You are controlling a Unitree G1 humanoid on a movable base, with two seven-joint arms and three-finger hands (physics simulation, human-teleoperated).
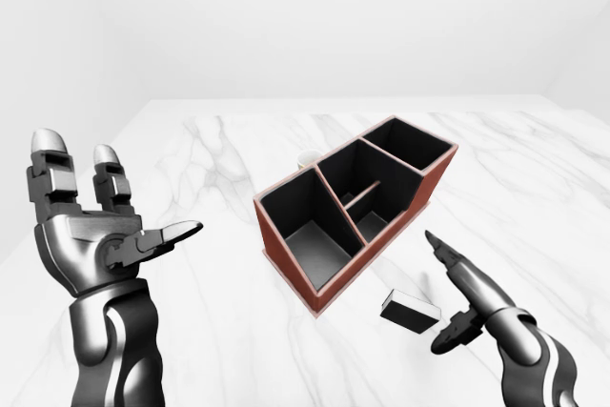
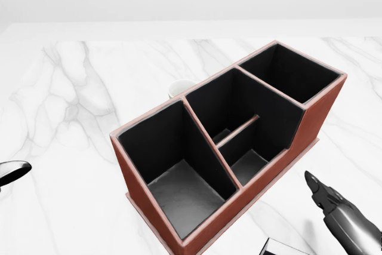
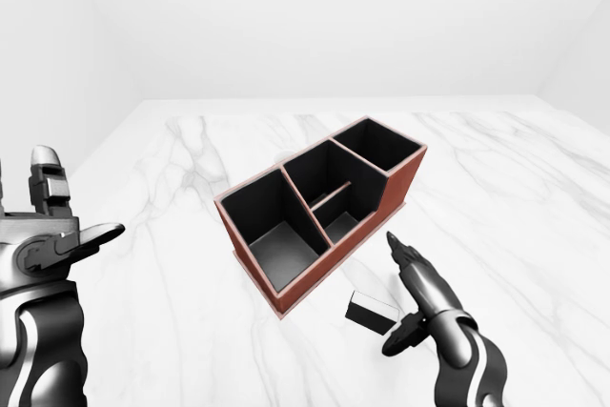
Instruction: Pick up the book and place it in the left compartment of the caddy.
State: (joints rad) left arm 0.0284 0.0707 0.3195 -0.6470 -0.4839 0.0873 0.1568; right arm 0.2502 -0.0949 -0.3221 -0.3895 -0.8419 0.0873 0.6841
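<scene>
Reach stage. The book (image 1: pixel 411 311) lies flat on the marble bench (image 1: pixel 219 331), just beside the caddy (image 1: pixel 355 205) toward the view's bottom right. The right hand (image 1: pixel 456 300) hovers close by it, fingers spread and empty, apparently lining up a grasp. The left hand (image 1: pixel 100 226) is raised well apart, open, leaving the empty left compartment (image 1: pixel 307 228) unobstructed.

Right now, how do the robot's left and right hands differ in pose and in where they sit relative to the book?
The left hand is raised, fingers spread and pointing up, far to the left of the caddy; the right hand is low, fingers extended forward. The right hand hovers just right of the book lying on the marble table; the left hand is nowhere near it. Both are open and hold nothing.
</scene>
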